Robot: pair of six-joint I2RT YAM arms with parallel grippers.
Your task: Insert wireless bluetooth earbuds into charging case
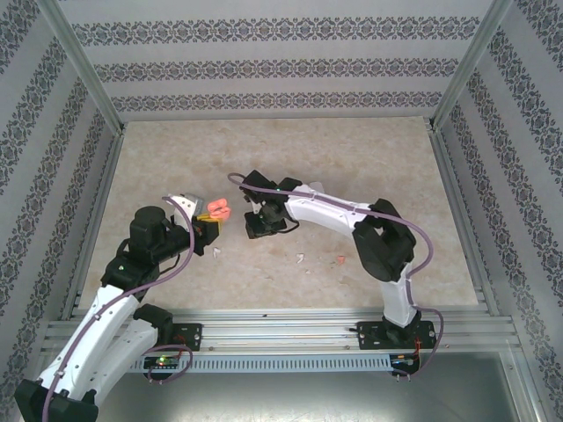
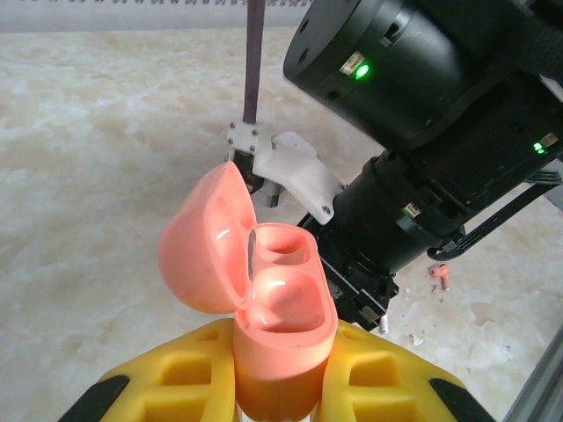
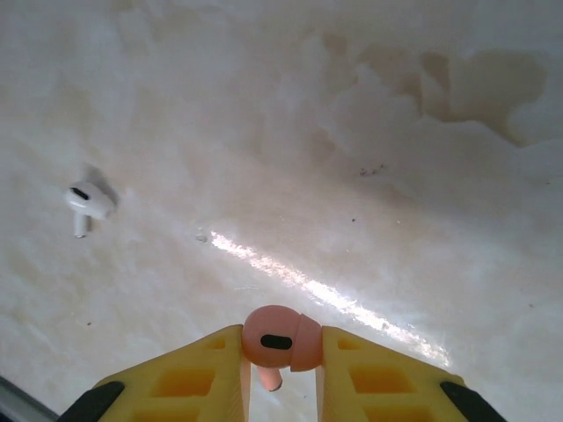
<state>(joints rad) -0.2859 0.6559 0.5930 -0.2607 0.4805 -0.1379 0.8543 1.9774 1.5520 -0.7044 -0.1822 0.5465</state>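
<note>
My left gripper (image 2: 281, 356) is shut on the lower body of a salmon-pink charging case (image 2: 283, 308). The case stands upright with its lid (image 2: 204, 242) swung open to the left, and both wells look empty. In the top view the case (image 1: 215, 209) is held just left of my right gripper (image 1: 261, 226). My right gripper (image 3: 280, 350) is shut on a pink earbud (image 3: 280, 338), held above the table with its stem pointing back between the yellow fingers. Another pink earbud (image 2: 440, 274) lies on the table. A white earbud (image 3: 88, 202) lies loose to the left.
The right arm's black wrist (image 2: 422, 114) hangs close behind the open case. A white earbud (image 1: 300, 258) and a pink earbud (image 1: 339, 259) lie on the marble table (image 1: 352, 158) near the front. Aluminium rails (image 1: 281, 330) and patterned walls enclose the table.
</note>
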